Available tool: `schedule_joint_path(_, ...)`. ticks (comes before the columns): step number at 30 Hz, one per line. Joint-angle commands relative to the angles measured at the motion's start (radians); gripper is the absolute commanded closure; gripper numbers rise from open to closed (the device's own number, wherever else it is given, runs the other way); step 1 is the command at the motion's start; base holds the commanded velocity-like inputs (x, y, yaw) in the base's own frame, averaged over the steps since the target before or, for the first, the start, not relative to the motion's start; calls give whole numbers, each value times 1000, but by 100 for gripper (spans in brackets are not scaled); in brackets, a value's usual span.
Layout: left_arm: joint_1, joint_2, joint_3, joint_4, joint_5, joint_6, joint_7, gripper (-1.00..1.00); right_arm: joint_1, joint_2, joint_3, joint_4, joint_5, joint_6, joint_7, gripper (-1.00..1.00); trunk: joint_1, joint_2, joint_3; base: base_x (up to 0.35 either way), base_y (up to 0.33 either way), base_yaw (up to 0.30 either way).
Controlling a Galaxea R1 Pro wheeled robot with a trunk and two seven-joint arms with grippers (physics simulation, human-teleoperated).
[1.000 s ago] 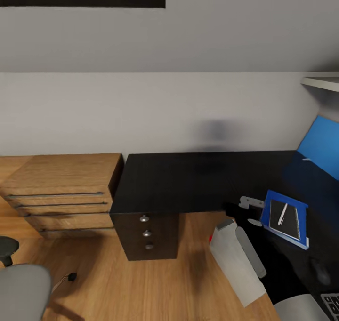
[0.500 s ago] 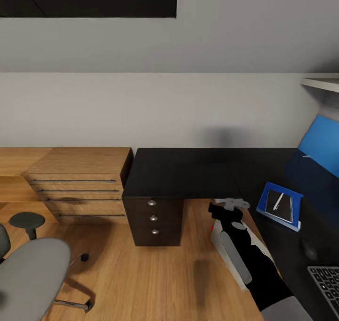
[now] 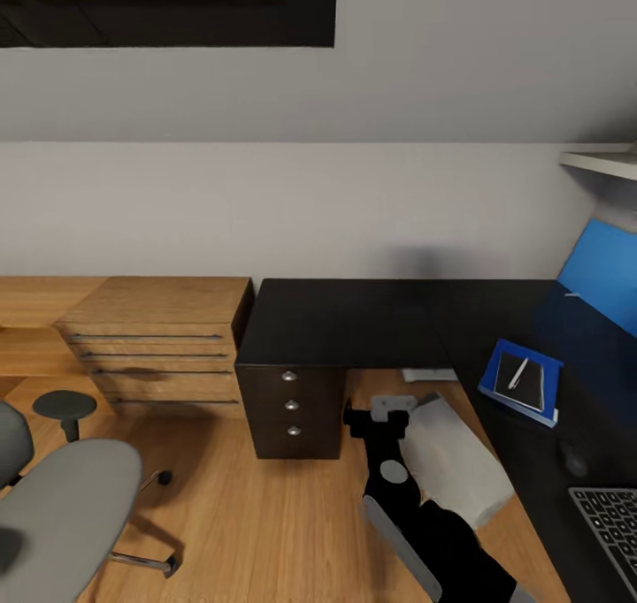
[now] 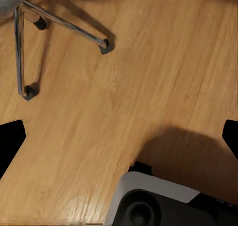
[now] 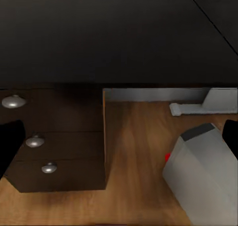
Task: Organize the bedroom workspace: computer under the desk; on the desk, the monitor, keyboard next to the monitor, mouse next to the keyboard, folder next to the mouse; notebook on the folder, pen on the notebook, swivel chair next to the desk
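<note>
Computer (image 3: 456,469) on floor (image 3: 265,532) beside desk (image 3: 345,324) edge.

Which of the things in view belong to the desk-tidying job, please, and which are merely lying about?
Part of the job:
desk
folder
notebook
pen
mouse
keyboard
computer
swivel chair

Not part of it:
wooden chest of drawers
wall shelf

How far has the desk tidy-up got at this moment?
Done: the pen lies on the notebook, stacked on the folder on the desk; keyboard and mouse are beside it. The computer lies partly under the desk. Neither gripper holds anything. Left: the chair stands apart from the desk.
</note>
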Motion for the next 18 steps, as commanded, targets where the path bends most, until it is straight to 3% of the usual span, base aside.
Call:
schedule_joint_path(1, 0, 1, 10, -1, 10, -3, 4, -100, -1, 4, 29, 18, -4, -17, -11, -100, 0, -1, 0, -299, 0, 107)
schedule_joint_path(8, 0, 1, 40, -4, 10, -5, 2, -100, -1, 52, 106, 186, -3, -139, -15, -100, 0, -1, 9, -202, 0, 149)
schedule_joint_path(16, 0, 1, 49, -5, 10, -5, 4, -100, -1, 95, 142, 551, -4, -376, 12, -100, -19, 34, 28, -25, 0, 101)
schedule_joint_path(18, 0, 1, 49, 4, 11, -3, 4, -100, -1, 114, 155, 703, -4, -486, 53, -100, -27, 48, 35, -6, 0, 27)
